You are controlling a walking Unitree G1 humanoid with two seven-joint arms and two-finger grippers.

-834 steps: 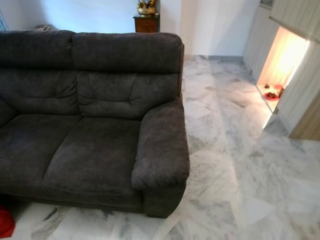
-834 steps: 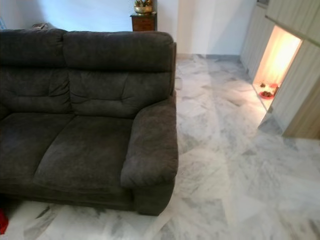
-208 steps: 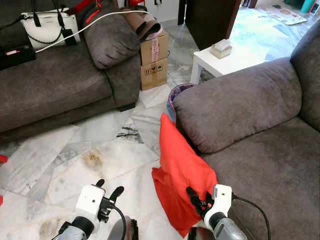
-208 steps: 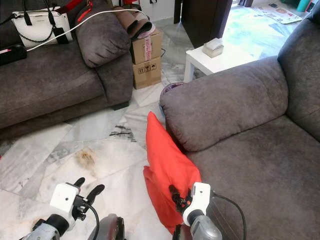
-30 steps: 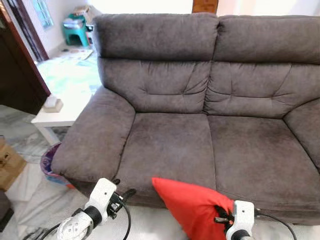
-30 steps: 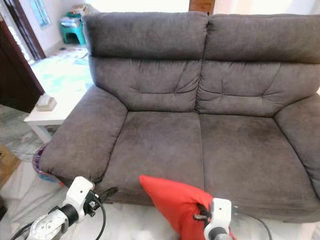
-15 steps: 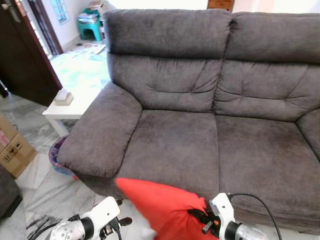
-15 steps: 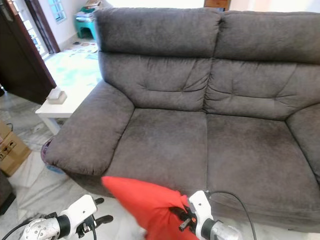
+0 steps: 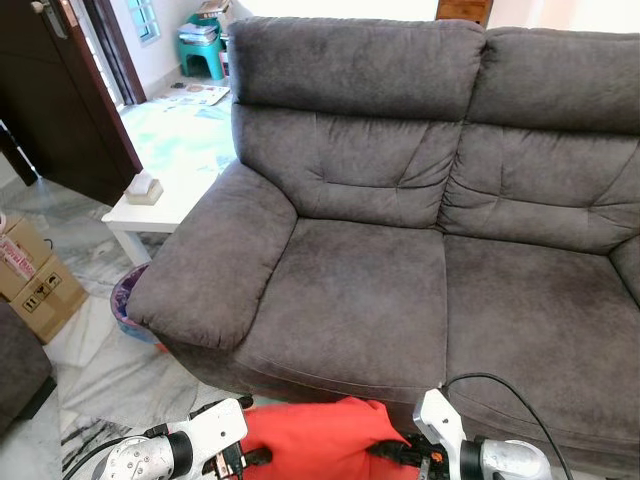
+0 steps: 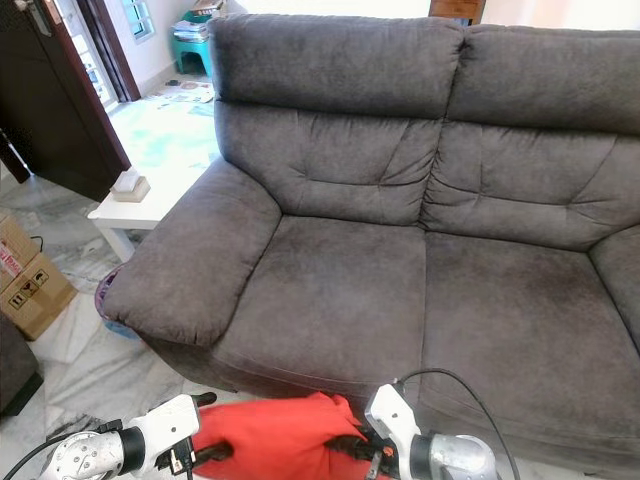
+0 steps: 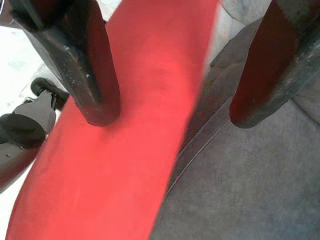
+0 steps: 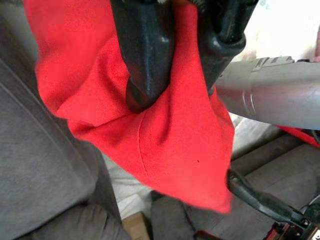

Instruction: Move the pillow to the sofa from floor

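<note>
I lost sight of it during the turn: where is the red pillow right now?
In the left eye view, the red pillow sits low at centre, between the left gripper and right gripper, just before the sofa's front edge.

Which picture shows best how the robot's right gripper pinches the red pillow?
The right wrist view: the right gripper has its black fingers clamped on the red pillow. In the eye views it sits low beside the pillow. In the left wrist view, mostly red cloth.

A red pillow (image 10: 272, 437) hangs low before the grey sofa (image 10: 400, 230), right gripper (image 10: 352, 446) pinching its edge, left gripper (image 10: 205, 452) touching its other side, above the marble floor (image 10: 80, 375).
</note>
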